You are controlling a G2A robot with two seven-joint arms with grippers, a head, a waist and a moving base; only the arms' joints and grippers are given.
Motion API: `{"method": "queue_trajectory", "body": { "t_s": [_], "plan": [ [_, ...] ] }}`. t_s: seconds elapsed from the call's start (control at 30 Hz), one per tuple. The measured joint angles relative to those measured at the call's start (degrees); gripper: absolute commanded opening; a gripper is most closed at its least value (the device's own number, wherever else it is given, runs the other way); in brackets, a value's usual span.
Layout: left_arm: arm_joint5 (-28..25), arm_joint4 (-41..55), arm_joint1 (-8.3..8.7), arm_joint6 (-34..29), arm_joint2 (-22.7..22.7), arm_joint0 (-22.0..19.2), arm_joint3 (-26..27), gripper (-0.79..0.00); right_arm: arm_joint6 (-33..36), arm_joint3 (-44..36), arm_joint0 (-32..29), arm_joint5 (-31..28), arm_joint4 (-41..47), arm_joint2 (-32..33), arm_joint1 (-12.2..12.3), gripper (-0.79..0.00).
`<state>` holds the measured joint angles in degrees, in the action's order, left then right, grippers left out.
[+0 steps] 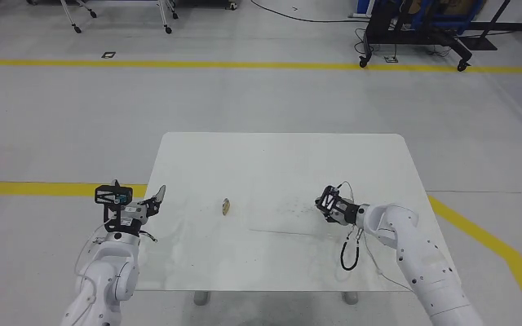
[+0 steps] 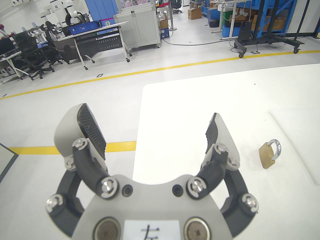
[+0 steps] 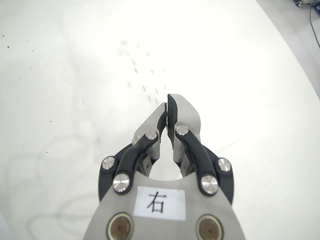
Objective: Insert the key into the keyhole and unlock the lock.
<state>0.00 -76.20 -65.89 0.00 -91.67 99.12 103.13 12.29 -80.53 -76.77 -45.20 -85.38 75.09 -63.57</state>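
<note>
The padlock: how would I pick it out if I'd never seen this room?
Find the big white table. The padlock lies flat on it, a little left of its centre. It is small and brass-coloured with a silver shackle, standing out against the bare white top.

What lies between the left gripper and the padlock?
Nothing but bare white table: in the left wrist view the stretch from the open left gripper to the padlock holds nothing, and the top view agrees.
</note>
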Motion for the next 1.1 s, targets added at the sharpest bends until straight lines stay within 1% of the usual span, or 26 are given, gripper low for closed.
{"method": "queue_trajectory", "body": {
  "t_s": [0.13,0.33,0.77,0.83,0.9,0.93,1.0,1.1],
  "plan": [
    [0.00,0.00,0.00,0.00,0.00,0.00,0.00,0.000,-2.38,0.14,0.12,1.28,0.67,0.30,0.07,-0.785],
    [0.00,0.00,0.00,0.00,0.00,0.00,0.00,0.000,-5.06,0.03,1.19,0.82,3.32,1.19,0.24,-0.785],
    [0.33,-0.83,0.00,0.71,0.01,0.13,0.11,0.000,-5.59,0.11,1.08,0.55,4.03,0.99,0.18,-0.785],
    [0.99,-2.03,-0.20,1.66,0.35,0.50,0.84,0.000,-8.65,1.15,1.43,-1.83,5.84,-0.14,-0.02,-0.785],
    [-1.77,1.12,-0.37,-0.38,0.10,-0.17,1.60,0.000,-15.00,3.79,3.05,-4.40,6.30,-1.97,-0.35,-0.785],
    [-3.81,4.36,-0.38,-2.17,-0.12,-0.95,1.77,0.000,-18.06,4.89,3.87,-5.06,6.38,-2.83,-0.55,-0.785],
    [-8.83,13.78,-0.31,-7.00,-0.48,-3.31,1.71,0.000,-24.79,7.34,5.59,-5.34,5.56,-4.88,-1.02,-0.785],
    [-14.58,24.79,-0.21,-14.19,0.11,-7.20,0.28,0.000,-34.25,10.57,7.34,-6.73,4.84,-7.88,-1.71,-0.785]
  ]
}}
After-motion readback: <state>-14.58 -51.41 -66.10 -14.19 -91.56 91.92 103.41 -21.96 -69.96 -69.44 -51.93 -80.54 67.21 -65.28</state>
